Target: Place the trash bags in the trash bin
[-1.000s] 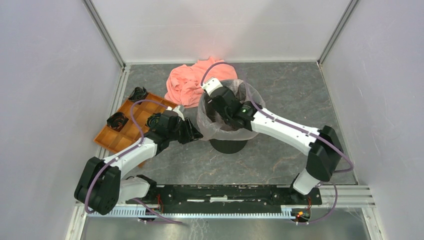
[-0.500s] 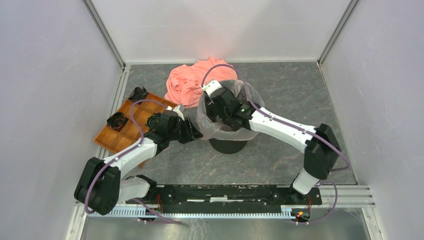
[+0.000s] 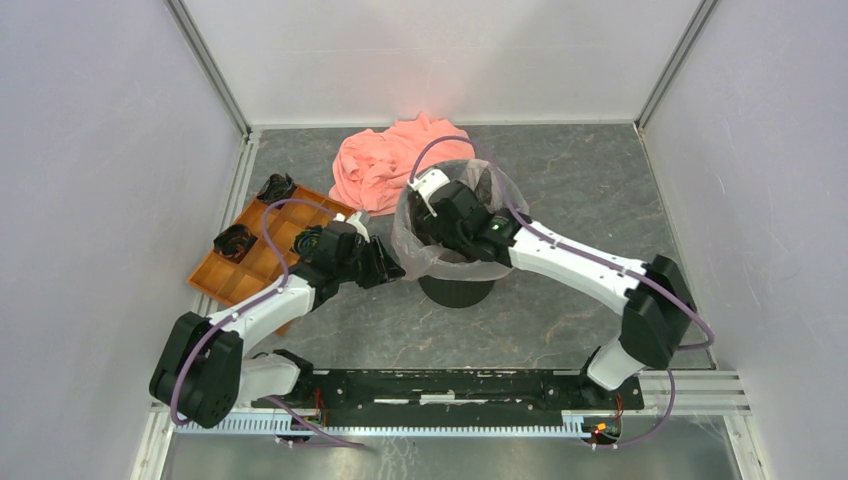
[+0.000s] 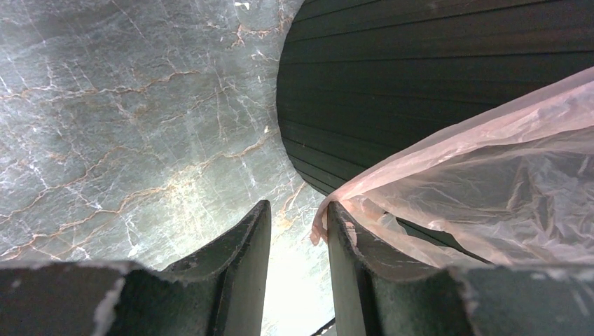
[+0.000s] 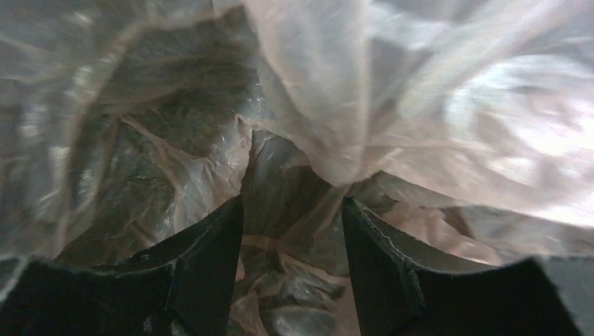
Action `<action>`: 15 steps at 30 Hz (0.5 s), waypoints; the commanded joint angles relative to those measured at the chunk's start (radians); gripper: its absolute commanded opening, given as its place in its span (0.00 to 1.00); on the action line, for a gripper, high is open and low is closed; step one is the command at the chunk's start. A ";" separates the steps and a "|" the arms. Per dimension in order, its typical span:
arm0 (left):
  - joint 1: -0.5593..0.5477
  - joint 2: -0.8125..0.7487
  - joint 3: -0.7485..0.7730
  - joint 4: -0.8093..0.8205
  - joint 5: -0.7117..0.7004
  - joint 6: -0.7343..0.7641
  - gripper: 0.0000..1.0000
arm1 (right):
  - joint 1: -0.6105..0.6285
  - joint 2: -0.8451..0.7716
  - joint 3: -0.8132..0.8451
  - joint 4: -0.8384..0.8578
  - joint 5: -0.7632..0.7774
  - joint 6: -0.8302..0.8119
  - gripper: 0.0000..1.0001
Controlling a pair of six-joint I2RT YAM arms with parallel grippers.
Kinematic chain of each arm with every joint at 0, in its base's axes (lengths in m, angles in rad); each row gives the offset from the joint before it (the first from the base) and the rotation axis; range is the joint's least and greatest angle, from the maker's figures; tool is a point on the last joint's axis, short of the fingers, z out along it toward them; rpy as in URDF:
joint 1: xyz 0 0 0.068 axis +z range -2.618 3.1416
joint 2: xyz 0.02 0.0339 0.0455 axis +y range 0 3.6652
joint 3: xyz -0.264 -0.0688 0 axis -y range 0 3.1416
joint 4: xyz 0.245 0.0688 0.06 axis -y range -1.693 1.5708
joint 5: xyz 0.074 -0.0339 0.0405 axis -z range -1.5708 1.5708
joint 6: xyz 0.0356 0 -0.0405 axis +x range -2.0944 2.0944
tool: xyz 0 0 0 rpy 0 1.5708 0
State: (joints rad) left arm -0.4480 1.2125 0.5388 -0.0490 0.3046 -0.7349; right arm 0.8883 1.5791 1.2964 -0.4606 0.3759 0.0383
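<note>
Marbled tabletop [image 3: 580, 180], wrinkly translucent pink bag [image 3: 408, 240] lining black bin [image 3: 455, 292]

Grey marbled tabletop [image 3: 560, 330] enclosed by 3 plain white walls [image 3: 440, 60], evenly lit.

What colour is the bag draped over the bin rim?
Translucent pale pink trash bag; clearest in the left wrist view.

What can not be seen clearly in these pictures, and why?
Top view: the right arm hides the right gripper inside the trash bin.
Right wrist view: blurred trash bag film covers the bin's floor.
Top view: black items in the orange tray are too small.
</note>
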 commanded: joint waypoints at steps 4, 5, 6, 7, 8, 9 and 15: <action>0.002 -0.038 -0.012 0.031 -0.009 0.028 0.42 | -0.002 0.121 -0.037 0.088 -0.040 0.042 0.62; 0.002 -0.034 -0.011 0.031 -0.010 0.029 0.42 | -0.003 0.131 -0.033 0.095 -0.055 0.049 0.62; 0.002 -0.028 -0.006 0.029 -0.010 0.030 0.42 | -0.002 0.140 -0.022 0.095 -0.069 0.052 0.62; 0.003 -0.020 -0.002 0.026 -0.009 0.033 0.43 | -0.002 0.147 -0.009 0.085 -0.074 0.055 0.62; 0.003 -0.013 0.004 0.019 -0.006 0.037 0.43 | -0.002 0.145 0.007 0.069 -0.074 0.056 0.62; 0.002 -0.007 0.010 0.015 -0.004 0.042 0.44 | -0.002 0.135 0.018 0.058 -0.073 0.057 0.63; 0.003 -0.017 0.004 -0.002 -0.022 0.052 0.46 | -0.002 -0.003 0.000 0.043 -0.047 0.039 0.71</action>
State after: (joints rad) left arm -0.4480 1.2026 0.5316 -0.0540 0.3038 -0.7319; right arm 0.8871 1.6951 1.2655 -0.4297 0.3149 0.0784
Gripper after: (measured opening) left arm 0.448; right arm 0.690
